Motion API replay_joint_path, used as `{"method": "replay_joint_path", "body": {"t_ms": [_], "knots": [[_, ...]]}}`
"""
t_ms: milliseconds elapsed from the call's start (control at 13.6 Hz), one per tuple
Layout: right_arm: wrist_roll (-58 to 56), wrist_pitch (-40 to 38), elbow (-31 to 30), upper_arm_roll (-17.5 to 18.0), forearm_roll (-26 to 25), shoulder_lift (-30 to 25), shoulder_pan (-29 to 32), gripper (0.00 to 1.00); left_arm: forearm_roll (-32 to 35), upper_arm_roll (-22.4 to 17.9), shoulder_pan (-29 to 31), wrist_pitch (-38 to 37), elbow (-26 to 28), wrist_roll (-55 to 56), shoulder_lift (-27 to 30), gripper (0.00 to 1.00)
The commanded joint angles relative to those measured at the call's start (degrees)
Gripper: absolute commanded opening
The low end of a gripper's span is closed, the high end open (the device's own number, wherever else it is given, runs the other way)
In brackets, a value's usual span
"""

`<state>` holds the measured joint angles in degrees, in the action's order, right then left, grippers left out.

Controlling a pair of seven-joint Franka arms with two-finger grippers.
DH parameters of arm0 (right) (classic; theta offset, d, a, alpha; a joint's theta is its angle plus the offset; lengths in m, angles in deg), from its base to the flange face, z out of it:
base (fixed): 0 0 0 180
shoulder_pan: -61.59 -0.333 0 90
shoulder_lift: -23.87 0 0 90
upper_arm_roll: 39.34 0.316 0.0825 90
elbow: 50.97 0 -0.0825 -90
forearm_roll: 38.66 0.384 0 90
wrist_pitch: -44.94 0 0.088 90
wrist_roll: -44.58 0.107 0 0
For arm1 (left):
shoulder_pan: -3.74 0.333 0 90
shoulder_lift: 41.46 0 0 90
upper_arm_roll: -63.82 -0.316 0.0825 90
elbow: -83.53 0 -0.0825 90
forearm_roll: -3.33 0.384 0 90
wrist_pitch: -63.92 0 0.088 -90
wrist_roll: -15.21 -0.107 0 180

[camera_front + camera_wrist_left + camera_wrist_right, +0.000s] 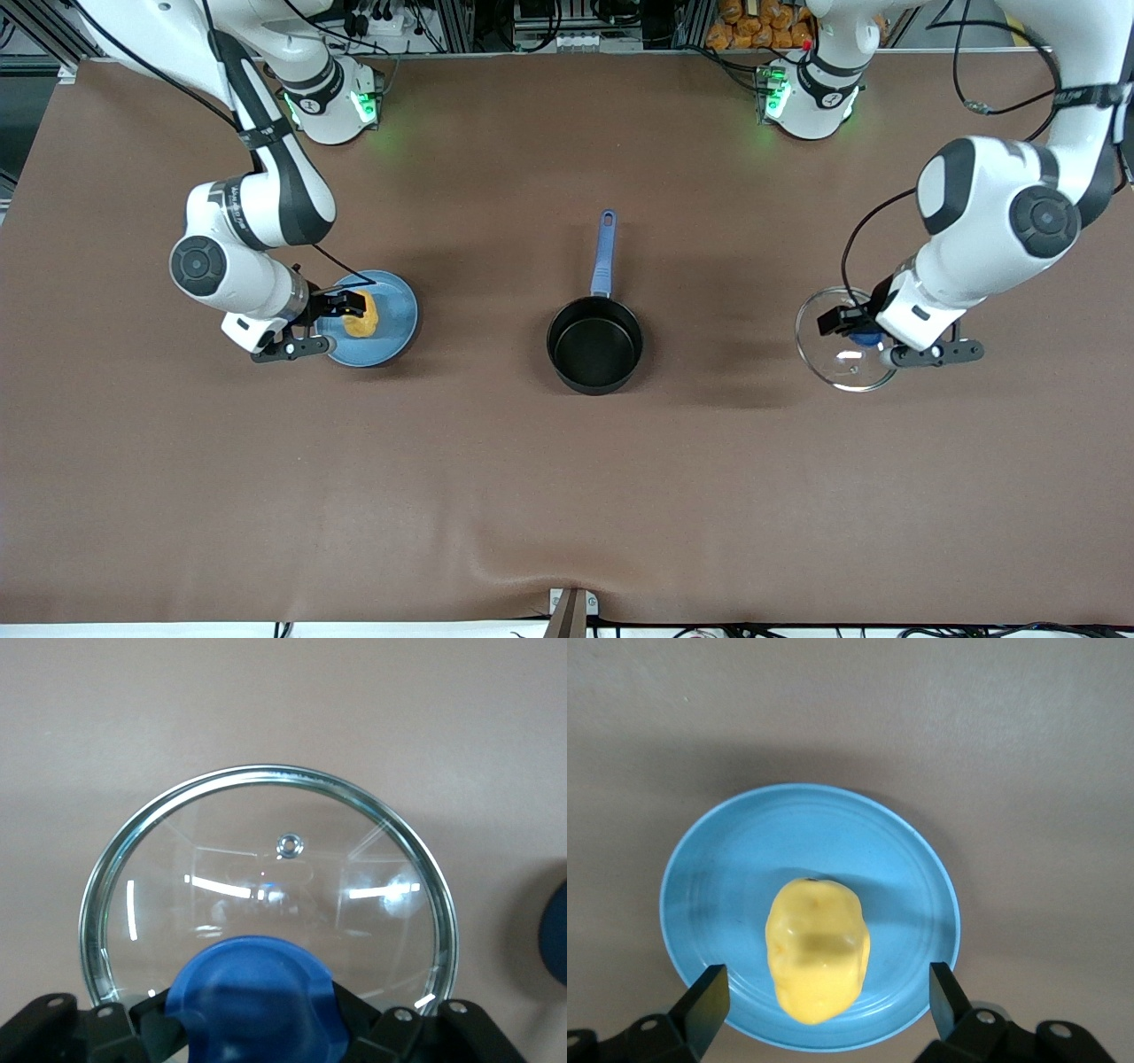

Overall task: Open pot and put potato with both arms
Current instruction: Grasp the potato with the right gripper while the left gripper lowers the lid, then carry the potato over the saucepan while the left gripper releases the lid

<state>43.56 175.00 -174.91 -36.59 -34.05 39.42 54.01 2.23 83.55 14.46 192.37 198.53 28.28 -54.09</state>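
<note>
The pot (594,344) sits uncovered near the middle of the brown counter (567,496), its black bowl nearest the front camera and its long blue handle (604,252) pointing to 12 o'clock, toward the robots' bases. Nothing shows inside the bowl.

At 9 o'clock from the pot, toward the right arm's end of the counter, a light-blue plate (397,319) carries the potato (361,317), which lies on it a little off centre. The right end effector (828,1001) hangs over the plate with its fingers (707,999) spread wide, one on either side of the potato and clear of it.

At 3 o'clock from the pot, toward the left arm's end, the glass lid (828,354) is well apart from the pot. The left end effector (858,330) is closed on the lid's blue knob (255,997), which fills the space between its black fingers in the left wrist view. The lid's metal rim (266,775) is well above the counter
</note>
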Motion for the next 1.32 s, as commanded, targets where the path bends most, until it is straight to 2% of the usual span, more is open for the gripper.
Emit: {"method": "replay_joint_path", "body": {"t_ms": [0, 147, 367, 440, 514, 587, 661, 734, 881, 1028, 1174, 1248], "knots": [[0.49, 4.13, -3.75, 0.05, 1.10, -0.52, -0.42, 1.00, 3.11, 0.13, 0.26, 6.17, 2.40, 0.20, -2.22, 0.19], [0.93, 7.74, -5.17, 0.05, 1.89, 0.52, -0.42, 1.00, 4.62, -0.04, 0.35, 12.49, 4.78, 0.29, -4.76, 0.19], [1.28, 13.01, -6.13, -0.12, 6.19, 2.99, -3.57, 0.84, 8.04, -0.04, 0.97, 17.08, 5.23, 2.13, -8.46, 0.19], [1.19, 13.46, -6.13, -0.12, 6.20, 3.52, -3.59, 0.74, 9.71, -0.04, 1.06, 17.26, 5.23, 3.01, -8.99, 0.19], [1.19, 13.64, -6.13, -0.12, 6.20, 3.61, -3.76, 0.46, 10.94, -0.04, 1.06, 17.35, 5.14, 3.88, -9.52, 0.19], [0.76, 13.56, -6.13, -0.12, 6.20, 3.61, -3.94, 0.31, 11.74, -0.04, 1.06, 17.62, 4.96, 4.50, -10.48, 0.19], [-0.12, 13.30, -6.13, -0.21, 5.85, 3.61, -3.59, 0.22, 12.70, -0.04, 0.97, 18.49, 4.88, 5.47, -11.18, 0.19], [-2.13, 12.68, -5.79, -0.21, 5.76, 3.52, -3.24, 0.01, 13.76, -0.04, 0.97, 19.45, 4.87, 6.43, -12.15, 0.19], [-2.07, 8.05, -2.56, -0.21, 5.76, 2.82, -3.06, 0.00, 16.30, -0.04, 0.97, 20.08, 4.70, 8.28, -13.21, 0.22], [0.65, -4.22, 5.68, -0.21, 5.85, 2.64, -3.50, 0.00, 17.28, -0.04, 0.88, 20.60, 4.26, 9.34, -14.44, 0.22], [3.73, -12.42, 14.56, -0.12, 6.02, 2.99, -4.11, 0.00, 17.37, -0.04, 0.88, 20.96, 4.08, 9.61, -15.14, 0.22], [6.09, -16.03, 19.48, -0.03, 6.20, 3.52, -5.07, 0.00, 17.54, -0.04, 0.88, 21.31, 4.08, 9.61, -15.32, 0.26]]}}
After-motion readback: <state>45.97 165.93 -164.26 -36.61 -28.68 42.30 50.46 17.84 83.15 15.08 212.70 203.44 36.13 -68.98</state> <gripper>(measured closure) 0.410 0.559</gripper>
